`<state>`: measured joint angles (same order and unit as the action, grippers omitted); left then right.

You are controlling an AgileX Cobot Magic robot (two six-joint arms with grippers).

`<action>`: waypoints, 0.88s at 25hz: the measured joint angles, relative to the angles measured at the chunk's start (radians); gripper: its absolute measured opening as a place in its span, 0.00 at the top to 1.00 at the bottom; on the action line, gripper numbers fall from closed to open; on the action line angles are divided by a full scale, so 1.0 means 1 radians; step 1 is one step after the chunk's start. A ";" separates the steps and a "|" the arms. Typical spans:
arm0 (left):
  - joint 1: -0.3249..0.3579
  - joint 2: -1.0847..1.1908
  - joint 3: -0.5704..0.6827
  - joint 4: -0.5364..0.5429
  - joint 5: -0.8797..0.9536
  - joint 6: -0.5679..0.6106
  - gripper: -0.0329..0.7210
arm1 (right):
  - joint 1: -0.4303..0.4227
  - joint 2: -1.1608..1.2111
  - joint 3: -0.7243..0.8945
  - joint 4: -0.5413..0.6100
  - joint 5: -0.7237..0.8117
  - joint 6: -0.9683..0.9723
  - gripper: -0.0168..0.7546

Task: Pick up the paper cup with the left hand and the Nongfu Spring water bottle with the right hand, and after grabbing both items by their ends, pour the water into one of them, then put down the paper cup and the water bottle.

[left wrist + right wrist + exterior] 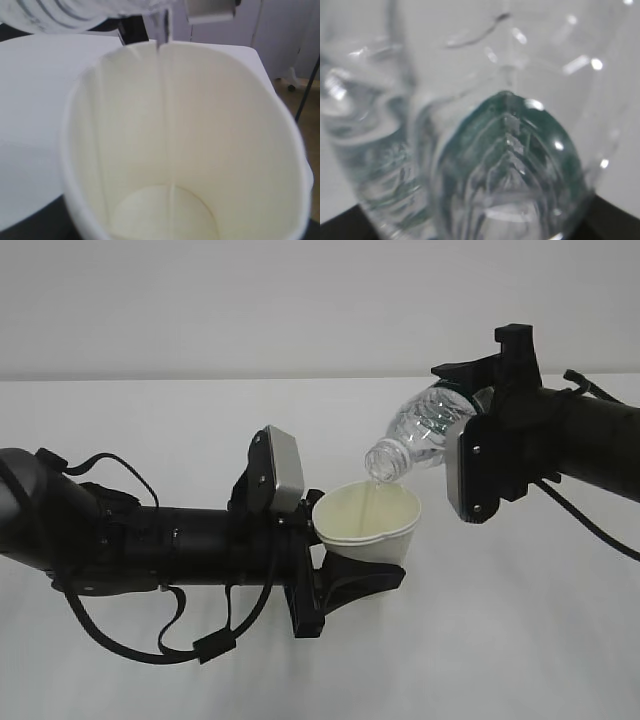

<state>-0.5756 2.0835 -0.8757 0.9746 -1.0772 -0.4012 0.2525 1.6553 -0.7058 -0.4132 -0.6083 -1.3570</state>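
My left gripper [330,545] is shut on the white paper cup [367,522] and holds it above the table, mouth up. In the left wrist view the cup's cream inside [190,130] fills the frame and hides the fingers. My right gripper [470,418] is shut on the base end of the Nongfu Spring water bottle [425,425]. The bottle is tilted, with its open neck [385,460] just over the cup's rim. A thin stream of water [372,492] falls from the neck into the cup. Up close, the clear ribbed bottle [505,165] with green tints fills the right wrist view.
The white table [520,640] lies under both arms, with a pale wall behind it. The left wrist view shows the table's far right edge [262,65] and floor beyond it. Black cables [150,640] loop under the left arm.
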 joint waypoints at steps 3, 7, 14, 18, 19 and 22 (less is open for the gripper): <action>0.000 0.000 0.000 -0.001 0.000 0.000 0.38 | 0.000 0.000 0.000 0.000 0.000 0.000 0.37; 0.000 0.000 0.000 -0.001 -0.001 0.000 0.38 | 0.000 0.000 0.000 0.000 0.000 0.000 0.37; 0.000 0.000 0.000 -0.001 -0.002 0.000 0.38 | 0.000 0.000 -0.012 -0.002 0.002 0.000 0.37; 0.000 0.000 0.000 -0.001 -0.005 0.000 0.39 | 0.000 0.000 -0.012 -0.006 0.004 0.000 0.37; 0.000 0.000 0.000 -0.001 -0.005 0.000 0.39 | 0.000 0.000 -0.012 -0.008 0.004 0.000 0.37; 0.000 0.000 0.000 -0.001 -0.006 0.000 0.39 | 0.000 0.000 -0.013 -0.014 0.004 0.000 0.37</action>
<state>-0.5756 2.0835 -0.8757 0.9734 -1.0830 -0.4012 0.2525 1.6553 -0.7193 -0.4270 -0.6043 -1.3575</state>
